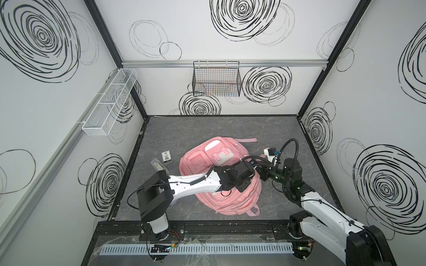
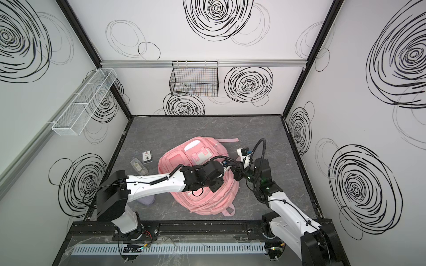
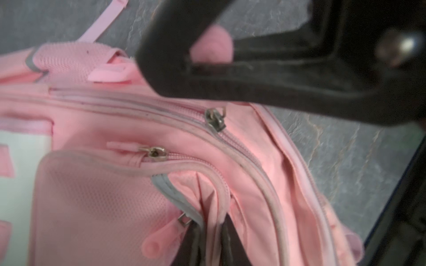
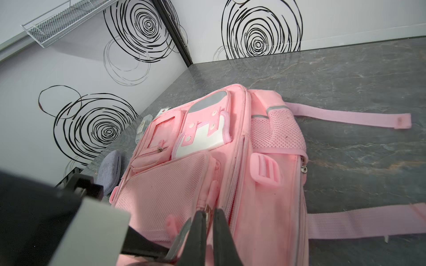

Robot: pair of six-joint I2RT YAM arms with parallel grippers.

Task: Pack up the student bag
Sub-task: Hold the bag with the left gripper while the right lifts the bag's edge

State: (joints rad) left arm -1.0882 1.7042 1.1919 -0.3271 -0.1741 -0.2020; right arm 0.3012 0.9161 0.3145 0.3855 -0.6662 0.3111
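The left gripper (image 3: 166, 69) has its black jaws brought together at the tips, with a seam of the pink bag pinched between them. Only the left wrist view shows this: in both top views the same gripper (image 1: 244, 185) is a dark block over the middle of the bag, and its tips are hidden. The right gripper (image 4: 208, 215) is closed too, its two fingers pinching a zip slider's pull tab on the large soft pink fabric student bag (image 4: 253, 142). The top views show only that this gripper (image 2: 237, 176) meets the bag's right edge. The bag (image 1: 230, 202) lies in the middle of the grey marbled tabletop (image 1: 207, 129), front pockets up. The left wrist view counts three metal zip sliders (image 3: 215, 119) on it. The right wrist view counts two flat pink straps (image 4: 345, 116) lying on the table, while a top view shows only one clearly, at the far end. The white left arm (image 1: 193, 184) crosses the bag's left side and covers part of it. Left of the bag lie one black-and-white printed card (image 1: 166, 157) and, just beside it, one clear plastic case (image 1: 158, 164). One lilac oval pad (image 2: 147, 200) is plain in a top view and in the right wrist view, but elsewhere the arm hides most of it. The white-and-black block (image 1: 270, 153) by the right arm's cable is that arm's own wrist camera. Two baskets hang on the walls: a white mesh basket (image 1: 110, 103) and a black wire basket (image 1: 216, 79).
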